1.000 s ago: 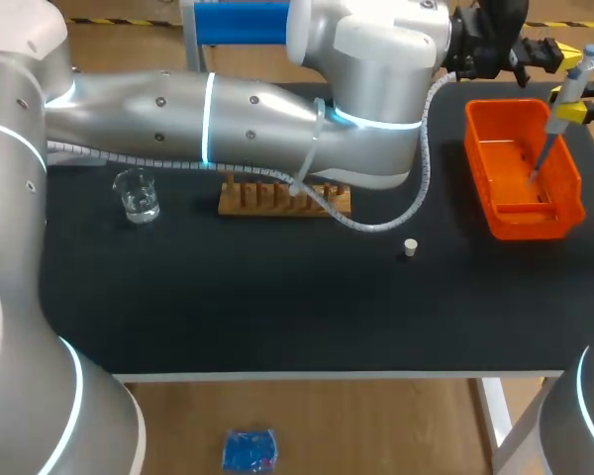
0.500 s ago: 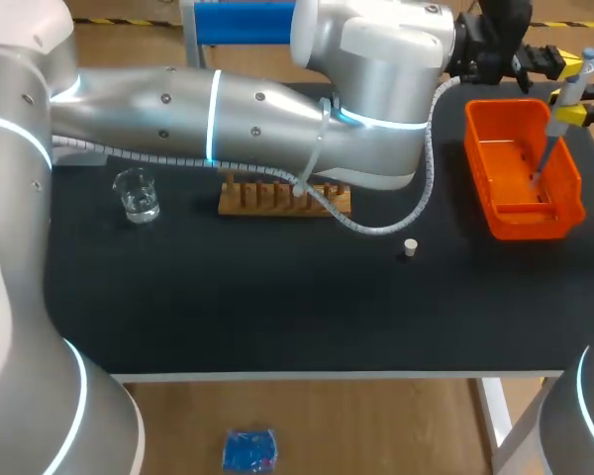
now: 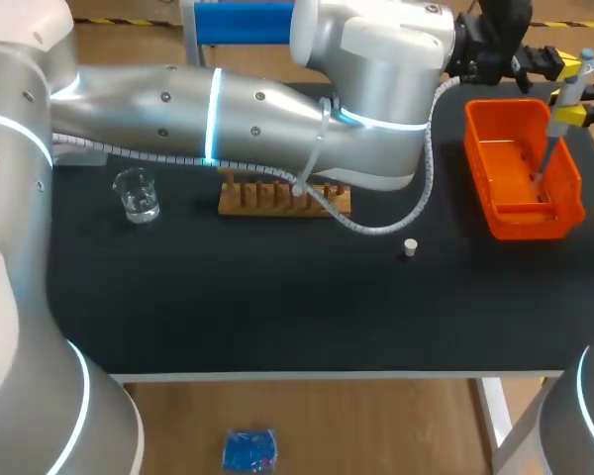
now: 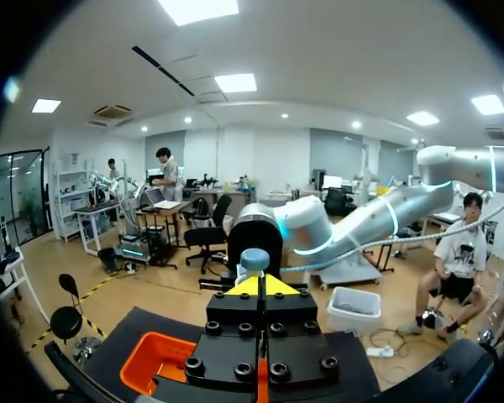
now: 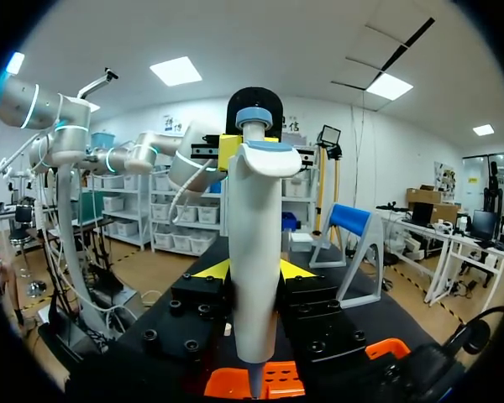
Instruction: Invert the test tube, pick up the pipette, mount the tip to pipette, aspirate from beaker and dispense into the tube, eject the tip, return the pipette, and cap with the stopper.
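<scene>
A grey pipette (image 3: 565,91) with a blue top knob hangs upright over the orange bin (image 3: 572,194), its clear tip pointing down into it. My right gripper (image 3: 575,114) is shut on the pipette's body (image 5: 256,252), a yellow tip at either side. My left arm crosses the table from the left, and its gripper (image 3: 559,67) is shut, its yellow tips right at the pipette's knob (image 4: 254,259). The glass beaker (image 3: 137,194), wooden tube rack (image 3: 282,198) and small white stopper (image 3: 410,247) rest on the black mat. The left arm hides any tube.
The orange bin (image 4: 155,369) stands at the table's far right. A blue pipette stand (image 3: 240,22) is at the back, partly behind the left arm, which also overhangs the rack. Bare mat lies between the rack and the front edge.
The left arm has barely moved, its gripper still at the pipette's top. The pipette and the right gripper have stayed over the bin.
</scene>
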Tool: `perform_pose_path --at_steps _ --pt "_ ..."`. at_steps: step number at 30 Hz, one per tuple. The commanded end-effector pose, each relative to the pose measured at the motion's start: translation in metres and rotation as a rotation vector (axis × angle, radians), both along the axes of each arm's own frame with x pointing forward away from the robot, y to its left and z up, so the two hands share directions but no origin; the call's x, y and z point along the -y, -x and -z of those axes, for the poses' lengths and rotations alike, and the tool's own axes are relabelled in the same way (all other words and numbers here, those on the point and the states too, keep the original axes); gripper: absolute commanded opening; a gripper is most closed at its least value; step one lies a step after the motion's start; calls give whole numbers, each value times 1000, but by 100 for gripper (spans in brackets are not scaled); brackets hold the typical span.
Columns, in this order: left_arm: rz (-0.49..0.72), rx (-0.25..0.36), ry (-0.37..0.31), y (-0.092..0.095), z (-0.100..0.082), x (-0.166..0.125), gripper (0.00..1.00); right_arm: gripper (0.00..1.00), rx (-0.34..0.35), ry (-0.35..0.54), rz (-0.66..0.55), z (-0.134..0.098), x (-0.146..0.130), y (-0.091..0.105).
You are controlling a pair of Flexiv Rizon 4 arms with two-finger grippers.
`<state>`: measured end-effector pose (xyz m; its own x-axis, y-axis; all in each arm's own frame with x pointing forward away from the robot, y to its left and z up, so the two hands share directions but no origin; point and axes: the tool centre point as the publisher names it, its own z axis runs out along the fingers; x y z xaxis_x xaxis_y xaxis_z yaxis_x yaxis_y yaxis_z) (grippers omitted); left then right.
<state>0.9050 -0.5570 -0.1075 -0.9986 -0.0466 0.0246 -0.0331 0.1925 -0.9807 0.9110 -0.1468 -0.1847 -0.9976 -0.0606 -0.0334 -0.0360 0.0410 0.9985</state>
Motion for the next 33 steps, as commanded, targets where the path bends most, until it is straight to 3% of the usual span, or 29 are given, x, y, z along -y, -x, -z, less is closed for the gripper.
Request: perform_pose_path --at_steps 1,23,33 --pt "-4 2 5 -1 10 4 0 0 0 2 -5 -5 0 -1" --pt "17 -8 -17 -3 17 14 0 0 0 2 -5 -5 0 -1" --pt "-35 47 17 0 -4 1 0 0 0 2 -5 -5 0 -1"
